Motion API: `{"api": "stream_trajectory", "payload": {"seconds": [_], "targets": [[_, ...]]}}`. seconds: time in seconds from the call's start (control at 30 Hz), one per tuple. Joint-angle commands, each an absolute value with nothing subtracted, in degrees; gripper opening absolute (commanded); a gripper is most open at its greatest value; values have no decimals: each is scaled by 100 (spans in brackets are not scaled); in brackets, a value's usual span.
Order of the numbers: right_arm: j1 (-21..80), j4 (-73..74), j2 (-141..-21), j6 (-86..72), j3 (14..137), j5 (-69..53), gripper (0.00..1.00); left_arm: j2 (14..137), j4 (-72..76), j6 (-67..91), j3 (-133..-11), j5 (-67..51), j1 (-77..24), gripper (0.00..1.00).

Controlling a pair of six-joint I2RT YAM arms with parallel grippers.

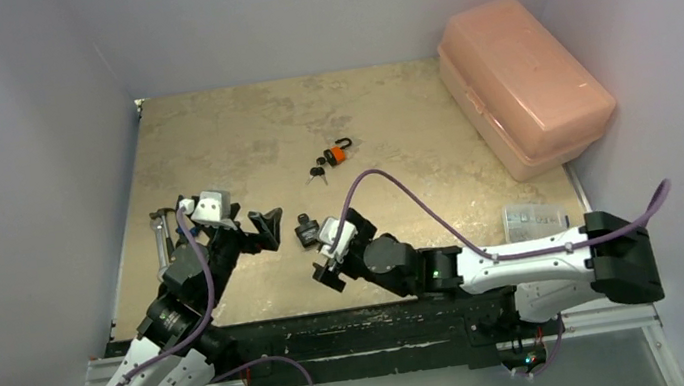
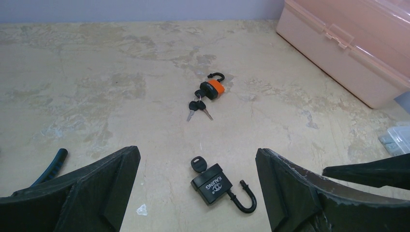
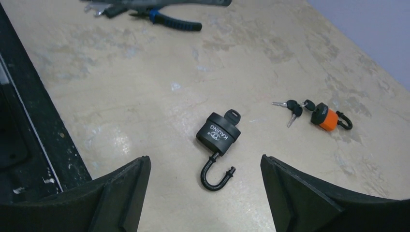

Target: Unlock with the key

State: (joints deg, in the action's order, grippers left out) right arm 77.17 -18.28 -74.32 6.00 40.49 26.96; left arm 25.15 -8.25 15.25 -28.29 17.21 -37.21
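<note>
A black padlock (image 2: 216, 182) lies flat on the beige table (image 1: 239, 137), its shackle (image 2: 244, 198) swung open and a black-headed key (image 2: 198, 164) stuck in its base. My left gripper (image 2: 197, 155) is open just left of it, jaws wide, holding nothing. From the near right my right gripper (image 3: 205, 162) faces the same padlock (image 3: 218, 133); it is open and empty, with the open shackle (image 3: 215, 176) lying well below its fingers on the table. In the top view the padlock (image 1: 306, 230) sits between the left gripper (image 1: 270, 230) and the right gripper (image 1: 318, 255).
An orange padlock (image 1: 336, 153) with an open shackle and a bunch of keys (image 2: 197, 107) lies farther back, mid-table. A large pink lidded box (image 1: 524, 81) fills the back right. Blue-handled pliers (image 3: 164, 19) lie at the left edge. A small clear plastic case (image 1: 533, 219) sits near right.
</note>
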Motion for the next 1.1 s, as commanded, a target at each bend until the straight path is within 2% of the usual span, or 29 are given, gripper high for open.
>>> {"api": "stream_trajectory", "payload": {"seconds": [0.0, 0.13, 0.23, 0.37, 0.6, 0.77, 1.07], "targets": [[7723, -1298, -6910, 56, 4400, 3140, 93, 2461, -764, 1341, -3100, 1762, -3725, 99], [7725, -998, -6270, -366, 4490, 3982, 94, 2444, -803, 1327, -3115, 1760, -3726, 99], [7725, -907, -5648, -558, 4420, 4288, 99, 2451, -848, 1327, -3120, 1818, -3719, 99], [7726, -642, -4790, -1083, 4365, 4610, 99, 2484, -868, 1336, -3123, 1831, -3719, 99], [7724, -1110, -3230, -1316, 3434, 5097, 99, 2601, -923, 1327, -3168, 1853, -3721, 99], [7719, -487, -2999, -2154, 3433, 5690, 99, 2647, -923, 1345, -3155, 1822, -3717, 99], [7719, -455, -3322, -2324, 3468, 5547, 99, 2651, -951, 1351, -3178, 1807, -3718, 99]]}}
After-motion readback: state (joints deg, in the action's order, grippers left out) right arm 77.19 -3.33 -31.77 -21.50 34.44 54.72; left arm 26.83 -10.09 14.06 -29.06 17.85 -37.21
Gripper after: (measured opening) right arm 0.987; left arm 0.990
